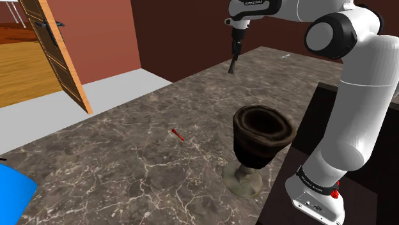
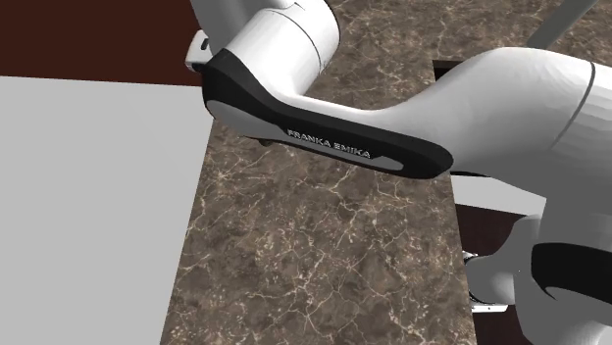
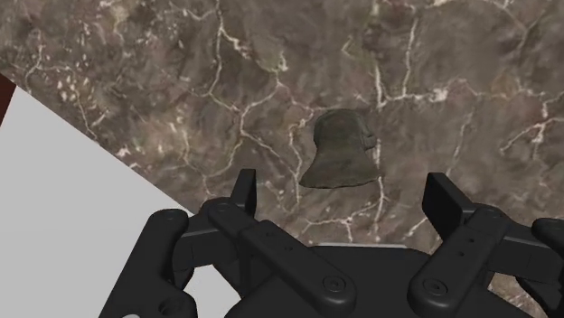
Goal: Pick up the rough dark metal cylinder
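Note:
A small rough dark grey object (image 3: 340, 154), wider at its base, sits on the brown marbled counter (image 3: 470, 72). It lies just ahead of my gripper (image 3: 343, 194), between the lines of the two fingers and not touched by them. The black fingers (image 3: 242, 191) stand wide apart, so the gripper is open and empty. In the shoulder view the gripper (image 1: 233, 59) hangs point-down over the far part of the counter (image 1: 128, 153), near its back edge.
A large dark goblet-shaped vessel (image 1: 259, 137) stands on the counter close to the stand. A small red pin (image 1: 178, 133) lies mid-counter. A blue object (image 1: 13, 192) sits at the near left corner. Grey floor (image 3: 81, 199) borders the counter edge, and a wooden door (image 1: 61, 51) stands beyond it.

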Tool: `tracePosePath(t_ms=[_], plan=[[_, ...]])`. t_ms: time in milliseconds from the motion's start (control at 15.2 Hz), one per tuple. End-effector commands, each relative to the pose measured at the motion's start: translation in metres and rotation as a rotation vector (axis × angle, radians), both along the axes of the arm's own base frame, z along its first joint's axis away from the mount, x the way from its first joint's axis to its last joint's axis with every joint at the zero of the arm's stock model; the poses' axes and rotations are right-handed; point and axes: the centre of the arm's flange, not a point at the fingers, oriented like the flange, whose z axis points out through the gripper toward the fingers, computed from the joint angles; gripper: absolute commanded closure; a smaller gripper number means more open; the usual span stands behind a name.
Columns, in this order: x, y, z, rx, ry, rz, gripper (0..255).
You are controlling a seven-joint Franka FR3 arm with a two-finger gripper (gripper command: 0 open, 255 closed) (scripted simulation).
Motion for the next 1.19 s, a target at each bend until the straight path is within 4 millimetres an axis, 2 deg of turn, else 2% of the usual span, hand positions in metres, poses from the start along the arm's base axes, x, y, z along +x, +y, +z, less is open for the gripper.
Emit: tracePosePath(t_ms=[0,198,330,396,990,1122], plan=[[0.001,-0.001,-0.011,-0.001,0.0,0.004,0],[0.001,-0.001,-0.027,-0.001,0.0,0.003,0],[0.001,-0.001,-0.03,-0.001,0.0,0.004,0],[0.0,-0.002,-0.029,-0.001,0.0,0.004,255],[0.001,-0.001,-0.03,-0.001,0.0,0.003,255],[0.001,-0.001,-0.019,-0.001,0.0,0.004,255]])
